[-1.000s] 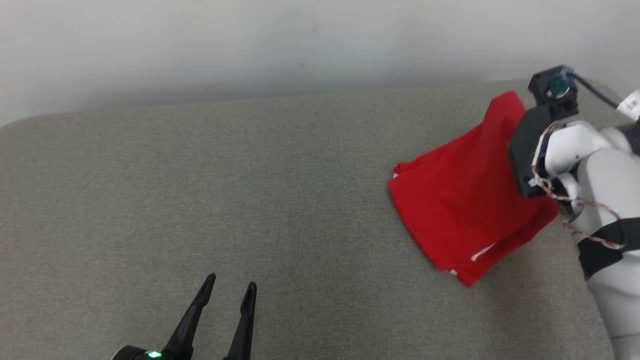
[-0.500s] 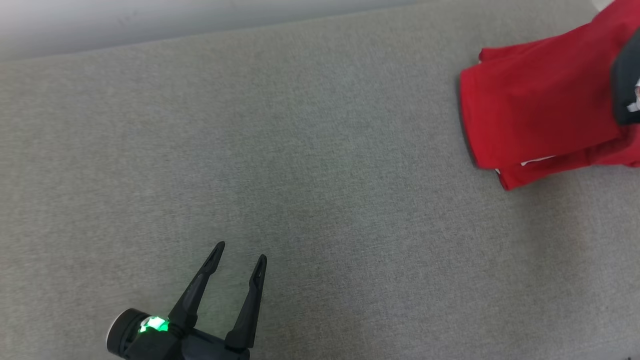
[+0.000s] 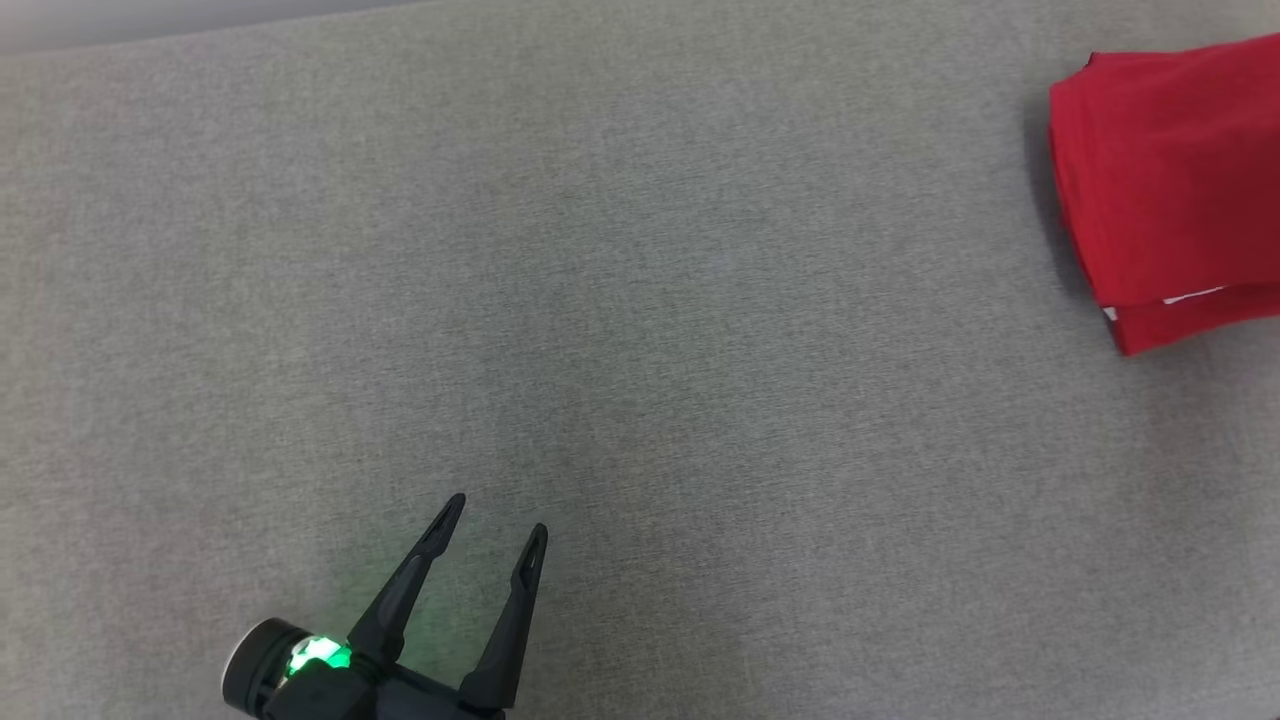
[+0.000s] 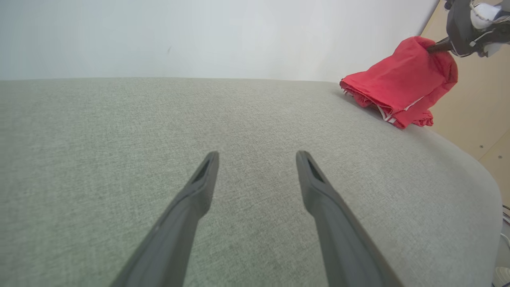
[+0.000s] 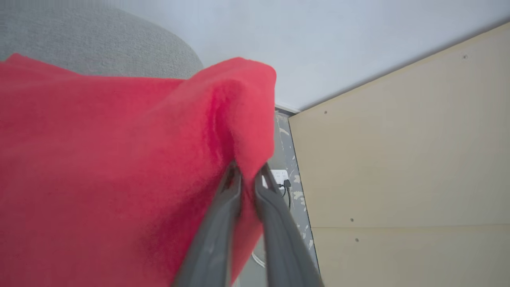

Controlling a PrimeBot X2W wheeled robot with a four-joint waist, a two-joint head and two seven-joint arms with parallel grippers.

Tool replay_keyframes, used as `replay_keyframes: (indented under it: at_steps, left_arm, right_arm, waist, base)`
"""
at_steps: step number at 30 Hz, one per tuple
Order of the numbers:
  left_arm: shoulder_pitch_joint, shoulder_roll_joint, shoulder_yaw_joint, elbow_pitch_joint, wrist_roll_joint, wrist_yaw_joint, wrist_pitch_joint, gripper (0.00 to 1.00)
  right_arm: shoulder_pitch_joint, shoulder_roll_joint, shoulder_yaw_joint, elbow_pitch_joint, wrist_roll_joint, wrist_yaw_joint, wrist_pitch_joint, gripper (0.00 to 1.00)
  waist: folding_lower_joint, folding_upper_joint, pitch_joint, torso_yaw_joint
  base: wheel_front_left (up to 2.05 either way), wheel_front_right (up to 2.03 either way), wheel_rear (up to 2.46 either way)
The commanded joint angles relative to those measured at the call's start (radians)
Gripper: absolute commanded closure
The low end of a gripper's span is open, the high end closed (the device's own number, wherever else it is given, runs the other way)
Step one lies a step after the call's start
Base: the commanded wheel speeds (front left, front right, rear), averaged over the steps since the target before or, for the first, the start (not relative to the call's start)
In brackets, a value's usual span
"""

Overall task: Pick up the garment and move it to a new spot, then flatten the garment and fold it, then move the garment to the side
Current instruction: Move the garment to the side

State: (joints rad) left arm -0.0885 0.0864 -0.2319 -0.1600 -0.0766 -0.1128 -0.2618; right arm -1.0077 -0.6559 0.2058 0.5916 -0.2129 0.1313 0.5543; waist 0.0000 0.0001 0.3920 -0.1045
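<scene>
The garment (image 3: 1170, 180) is red, folded, with a white stripe at one edge, and lies at the far right of the grey upholstered surface (image 3: 640, 330). In the left wrist view the garment (image 4: 398, 85) has its far corner lifted off the cushion near the right end. My right gripper (image 5: 248, 171) is shut on that raised fold of red cloth (image 5: 119, 159); its fingers (image 4: 436, 47) pinch the top of the bundle. My left gripper (image 3: 495, 520) stands open low over bare fabric at the lower left, far from the garment, with nothing between its fingers (image 4: 199, 187).
The cushion's rounded right end (image 4: 474, 167) drops off close behind the garment. A pale wall (image 4: 199, 36) runs along the back edge. Beige wooden panels (image 5: 398, 159) and a wall socket (image 5: 279, 175) lie beyond the right end.
The head camera has tilted down and turned left, so the garment has slid to the picture's right edge and the right arm has left the view. The left gripper stays open.
</scene>
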Motion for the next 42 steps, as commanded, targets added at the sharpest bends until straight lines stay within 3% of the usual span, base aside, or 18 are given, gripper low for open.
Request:
replay_keyframes:
  at_steps: [1,6,12,15,20,27,36,42]
  left_arm:
    - [-0.003,0.003,0.001,0.005,0.004,0.0,-0.004,0.0]
    - [-0.001,0.001,0.006,0.006,0.006,0.006,-0.004,0.0]
    - [0.02,-0.007,0.009,0.006,0.005,0.023,-0.004,0.0]
    - [0.046,-0.018,0.031,0.009,-0.056,0.042,-0.004,0.0]
    - [0.093,-0.026,0.051,0.015,-0.119,0.056,-0.004,0.0]
    - [0.166,-0.03,0.112,0.076,-0.148,0.129,-0.004,0.0]
    - [0.17,-0.012,0.133,0.13,-0.119,0.185,0.014,0.0]
    - [0.166,0.004,0.15,0.158,-0.122,0.191,0.013,0.0]
  right_arm:
    - [-0.017,-0.006,0.006,0.002,-0.021,-0.001,-0.046,0.0]
    - [-0.033,0.007,0.023,0.036,-0.073,-0.001,-0.151,0.0]
    - [-0.007,0.056,0.061,0.038,-0.097,-0.001,-0.188,0.0]
    - [0.033,0.076,0.087,0.0,-0.093,-0.001,-0.217,0.0]
    - [0.148,0.136,0.073,-0.041,-0.019,-0.001,-0.307,0.0]
    - [0.358,0.23,-0.005,-0.176,0.095,-0.001,-0.401,0.0]
    - [0.633,0.334,-0.1,-0.371,0.253,-0.001,-0.478,0.0]
    - [0.801,0.48,-0.192,-0.493,0.308,-0.001,-0.522,0.0]
  waist:
    - [0.0,-0.0001,0.007,0.014]
    - [0.0,-0.0001,-0.01,0.023]
    - [0.0,-0.0001,-0.072,0.025]
    - [0.0,-0.0001,-0.12,0.026]
    - [0.0,-0.0001,-0.231,0.037]
    - [0.0,-0.0001,-0.381,0.061]
    - [0.0,-0.0001,-0.453,0.126]
    - [0.0,-0.0001,-0.476,0.162]
  base:
    - [0.0,0.0,0.0]
    - [0.0,0.0,0.0]
    - [0.0,0.0,0.0]
    - [0.0,0.0,0.0]
    - [0.0,0.0,0.0]
    - [0.0,0.0,0.0]
    - [0.0,0.0,0.0]
    - [0.0,0.0,0.0]
